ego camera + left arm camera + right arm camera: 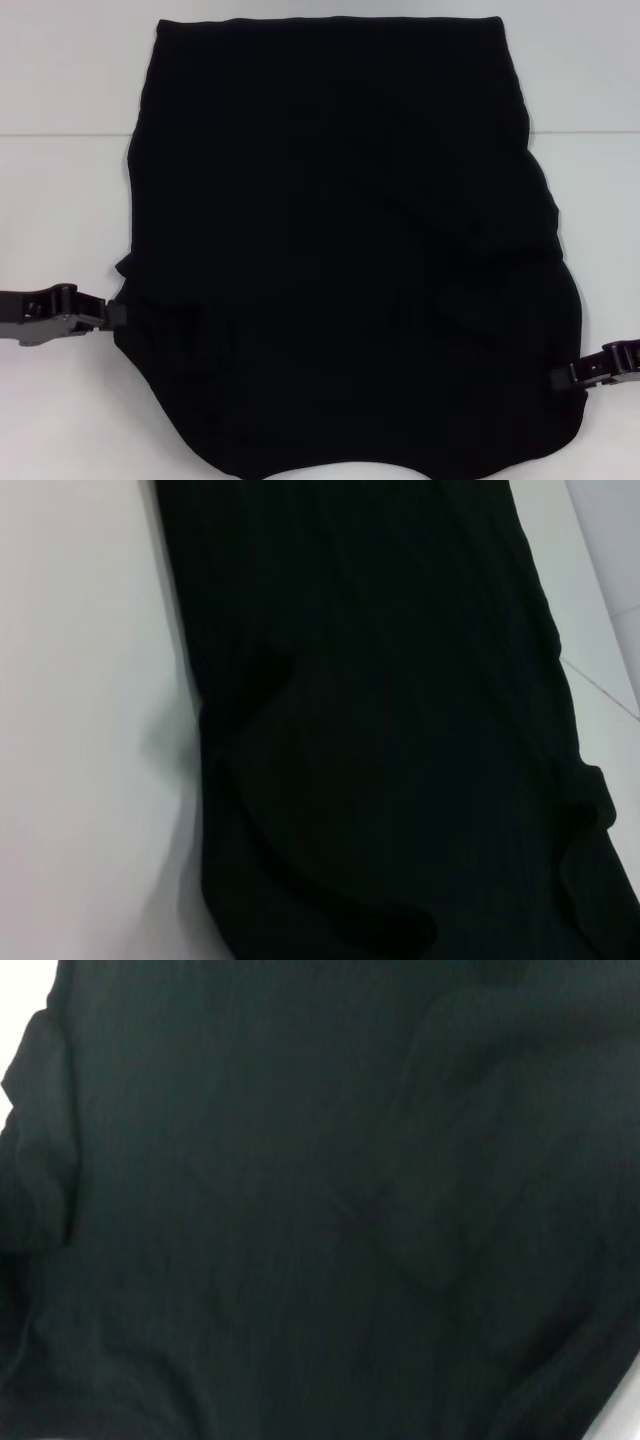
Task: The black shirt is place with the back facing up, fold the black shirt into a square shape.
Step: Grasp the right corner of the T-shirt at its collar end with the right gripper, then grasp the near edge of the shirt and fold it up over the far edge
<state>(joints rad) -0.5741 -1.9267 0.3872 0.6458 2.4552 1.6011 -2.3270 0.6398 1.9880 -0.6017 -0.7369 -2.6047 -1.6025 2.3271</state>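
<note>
- The shirt [340,260] fills the middle of the head view on a white table [60,90], plain side up, no print showing.
- Its sleeves look already folded in — no sleeves stick out, and the outline is a tall block with a straight edge at the top of the frame and a rounded one at the bottom.
- My read: the lengthwise folds are still to be made, and the crosswise fold that would shorten it to a square is left.
- The left gripper [112,316] sits at the lower left of the frame, touching the shirt's edge; the right gripper [562,378] at the lower right, also at the edge.
- Whether either is closed on cloth I cannot tell — dark fingers merge with dark fabric.
- Count: one shirt, two grippers, one table.
</note>
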